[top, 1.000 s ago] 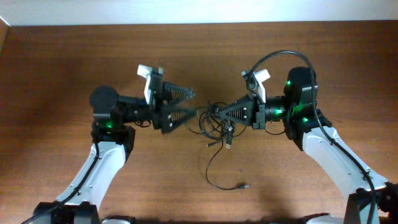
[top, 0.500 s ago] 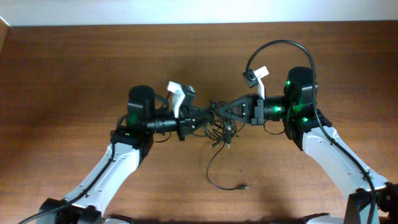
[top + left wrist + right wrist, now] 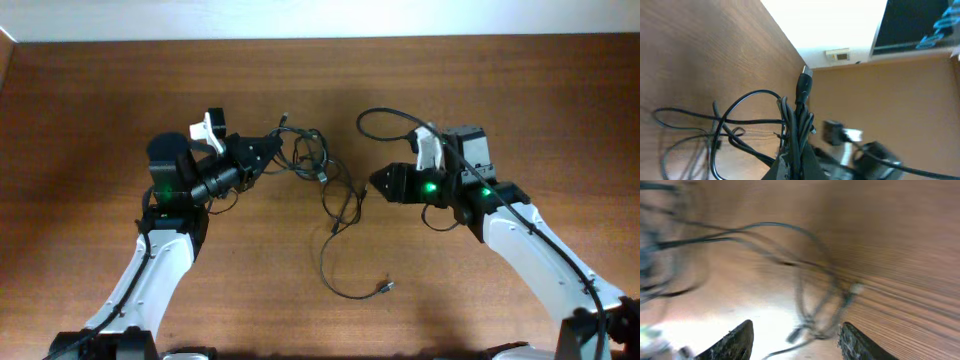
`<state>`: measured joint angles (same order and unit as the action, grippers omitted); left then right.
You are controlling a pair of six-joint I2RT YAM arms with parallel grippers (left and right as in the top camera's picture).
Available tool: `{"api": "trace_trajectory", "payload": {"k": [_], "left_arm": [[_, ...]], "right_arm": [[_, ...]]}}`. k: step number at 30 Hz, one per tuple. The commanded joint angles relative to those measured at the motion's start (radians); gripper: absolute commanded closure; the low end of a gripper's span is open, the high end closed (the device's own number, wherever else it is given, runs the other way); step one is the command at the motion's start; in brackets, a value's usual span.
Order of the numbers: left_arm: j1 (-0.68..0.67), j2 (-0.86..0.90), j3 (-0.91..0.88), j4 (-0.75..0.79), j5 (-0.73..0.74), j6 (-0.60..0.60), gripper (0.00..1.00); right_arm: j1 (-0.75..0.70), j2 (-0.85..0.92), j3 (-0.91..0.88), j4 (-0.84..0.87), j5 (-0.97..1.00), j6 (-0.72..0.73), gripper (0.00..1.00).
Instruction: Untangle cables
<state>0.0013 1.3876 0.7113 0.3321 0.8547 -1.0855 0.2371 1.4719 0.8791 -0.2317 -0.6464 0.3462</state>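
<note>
Cables (image 3: 322,172) bunched at upper centre, strands clamped in closed left gripper (image 3: 272,150), tail trailed to lower centre; right gripper (image 3: 373,184) spread wide, empty, at centre right; probably best: one free loop pinched, drawn rightward slowly.

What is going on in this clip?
Two robot arms are working on a tangle of thin black cables on a wooden table. The left pincer is shut on a bunch of strands at one side of the knot. The right pincer is open and empty, facing the tangle from the other side. One loose tail trails toward the robot and ends in a plug. The cables are not yet separated.
</note>
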Motion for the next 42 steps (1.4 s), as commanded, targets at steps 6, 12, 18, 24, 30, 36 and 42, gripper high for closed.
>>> {"api": "trace_trajectory", "payload": {"k": [6,12,18,24,30,36,42], "left_arm": [[-0.010,-0.015,0.010,0.056,0.171,0.151,1.00],[-0.135,-0.015,0.010,0.272,0.281,0.057,1.00],[-0.136,-0.014,0.010,0.527,0.346,0.123,1.00],[-0.206,-0.012,0.010,-0.266,-0.402,0.387,1.00],[-0.222,-0.012,0.010,-0.474,-0.826,0.271,1.00],[-0.151,-0.012,0.010,-0.556,-0.679,0.271,1.00],[-0.243,0.123,0.010,-0.583,-0.777,0.259,1.00]], "right_arm": [[0.075,-0.125,0.004,0.098,-0.105,0.117,0.38],[0.273,-0.116,0.004,0.093,0.526,0.240,0.46],[0.272,-0.158,0.004,-0.116,0.603,0.200,0.96],[0.272,-0.492,0.004,-0.107,0.052,-0.024,0.96],[0.272,-0.602,0.006,-0.210,0.333,-0.056,0.96],[0.274,-0.362,0.000,-0.287,0.261,-0.051,0.51],[0.274,0.104,0.001,-0.002,0.082,-0.405,0.36]]}}
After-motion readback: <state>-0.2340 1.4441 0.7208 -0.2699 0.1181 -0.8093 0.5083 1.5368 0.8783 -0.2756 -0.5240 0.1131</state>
